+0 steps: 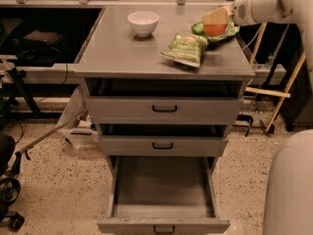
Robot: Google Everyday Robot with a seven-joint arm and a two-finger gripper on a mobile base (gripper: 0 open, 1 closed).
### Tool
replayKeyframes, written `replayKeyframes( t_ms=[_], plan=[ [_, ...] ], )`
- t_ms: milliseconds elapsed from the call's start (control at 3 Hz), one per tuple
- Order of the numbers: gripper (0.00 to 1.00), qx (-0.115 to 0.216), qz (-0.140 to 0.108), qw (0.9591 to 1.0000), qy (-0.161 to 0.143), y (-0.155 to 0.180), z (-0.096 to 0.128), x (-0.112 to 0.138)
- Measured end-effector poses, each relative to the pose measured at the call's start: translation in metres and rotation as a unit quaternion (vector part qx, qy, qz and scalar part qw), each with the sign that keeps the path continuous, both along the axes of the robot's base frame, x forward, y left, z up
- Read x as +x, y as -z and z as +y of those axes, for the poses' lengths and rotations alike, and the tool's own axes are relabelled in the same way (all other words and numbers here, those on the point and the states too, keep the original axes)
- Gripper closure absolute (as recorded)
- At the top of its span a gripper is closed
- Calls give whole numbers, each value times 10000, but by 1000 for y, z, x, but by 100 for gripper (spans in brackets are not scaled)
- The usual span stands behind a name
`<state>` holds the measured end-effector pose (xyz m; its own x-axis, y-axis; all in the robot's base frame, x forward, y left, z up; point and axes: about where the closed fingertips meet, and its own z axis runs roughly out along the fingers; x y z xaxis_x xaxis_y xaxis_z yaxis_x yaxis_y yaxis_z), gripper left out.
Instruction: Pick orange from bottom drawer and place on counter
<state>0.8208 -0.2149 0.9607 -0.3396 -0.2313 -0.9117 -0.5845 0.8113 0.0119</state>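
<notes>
My gripper [215, 23] is over the far right of the counter [122, 50] and is shut on the orange [214, 29]. The orange sits between the tan fingers [216, 16], just above a green bag lying at the back right. The bottom drawer [163, 192] is pulled open below; its grey tray holds nothing I can see.
A white bowl [143, 22] stands at the back middle of the counter. A green chip bag [186, 47] lies right of centre, another green bag [228, 31] under the gripper. Two shallower drawers [164, 109] are slightly open. A wheeled frame [10, 190] stands at the left; wooden poles [286, 89] lean at the right.
</notes>
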Motion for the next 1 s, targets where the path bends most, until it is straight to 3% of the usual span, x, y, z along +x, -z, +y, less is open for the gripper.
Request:
replayKeyframes(
  t_ms=[333,667,1000],
  plan=[
    [100,72,514,9986,115,71,-12,18],
    [100,122,707,9972,229,94,-26,20],
    [82,122,708,9972,229,94,-26,20]
  ],
)
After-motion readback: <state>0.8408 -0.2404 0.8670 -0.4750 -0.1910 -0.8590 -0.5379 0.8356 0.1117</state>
